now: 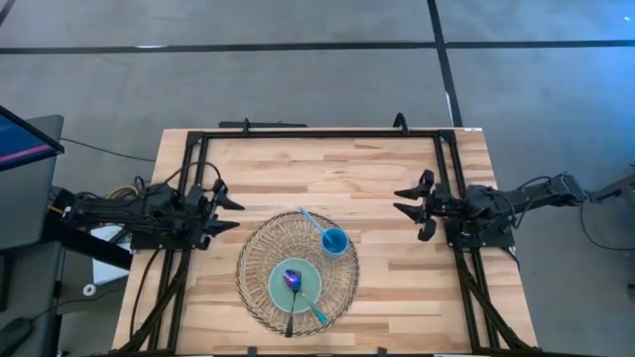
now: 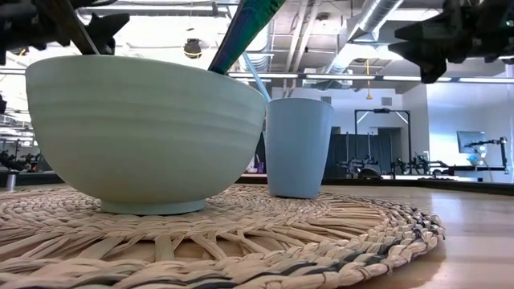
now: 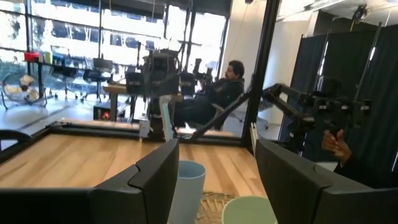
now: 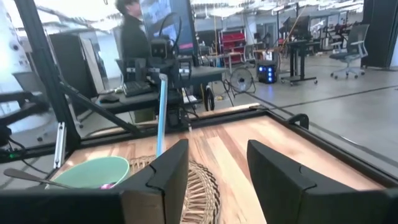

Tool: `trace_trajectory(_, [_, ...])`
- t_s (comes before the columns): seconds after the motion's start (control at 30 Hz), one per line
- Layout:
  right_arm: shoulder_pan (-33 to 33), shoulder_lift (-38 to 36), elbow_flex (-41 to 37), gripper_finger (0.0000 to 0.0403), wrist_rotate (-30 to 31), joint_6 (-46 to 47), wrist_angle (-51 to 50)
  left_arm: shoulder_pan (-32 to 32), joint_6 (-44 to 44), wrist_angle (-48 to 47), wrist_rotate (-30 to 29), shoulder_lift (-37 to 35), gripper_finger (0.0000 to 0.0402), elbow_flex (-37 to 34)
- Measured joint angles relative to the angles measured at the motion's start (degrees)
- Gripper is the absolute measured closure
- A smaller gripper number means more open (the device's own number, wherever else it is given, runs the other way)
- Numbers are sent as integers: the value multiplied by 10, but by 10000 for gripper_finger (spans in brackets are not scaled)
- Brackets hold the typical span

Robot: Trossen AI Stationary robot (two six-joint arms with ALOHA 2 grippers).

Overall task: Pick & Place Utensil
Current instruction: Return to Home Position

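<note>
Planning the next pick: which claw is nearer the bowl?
Left. The left claw is just off the mat's left edge, up and left of the bowl; the right claw is farther, up and right past the cup.

Bowl [image 1: 295,285] and cup [image 1: 334,241] on mat [image 1: 256,250], straw [image 1: 313,221] in cup, spoon [image 1: 314,311] in bowl

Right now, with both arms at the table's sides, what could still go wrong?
1. The straw leans well out of the cup, which stands near the mat's edge; a knock might tip it.
2. The fork and spoon handles overhang the bowl rim and could slide out.
The left gripper and right gripper wait open at the sides.
</note>
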Motion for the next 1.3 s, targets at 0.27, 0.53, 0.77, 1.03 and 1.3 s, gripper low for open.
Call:
trace_trajectory(0.27, [0, -101, -42, 250, 0, -14, -10, 0, 0, 106, -3, 0, 187, -73])
trace_trajectory(0.53, [0, -178, -43, 248, 0, 1, -108, 0, -9, 108, -5, 0, 187, -73])
trace_trajectory(0.77, [0, -182, -43, 245, 1, 7, -135, 0, -10, 107, -5, 14, 187, -72])
trace_trajectory(1.03, [0, -182, -43, 250, 10, -3, -152, 0, -23, 111, -5, 32, 187, -72])
trace_trajectory(1.3, [0, -182, -59, 246, 15, -11, -159, 0, -23, 112, -5, 66, 187, -72])
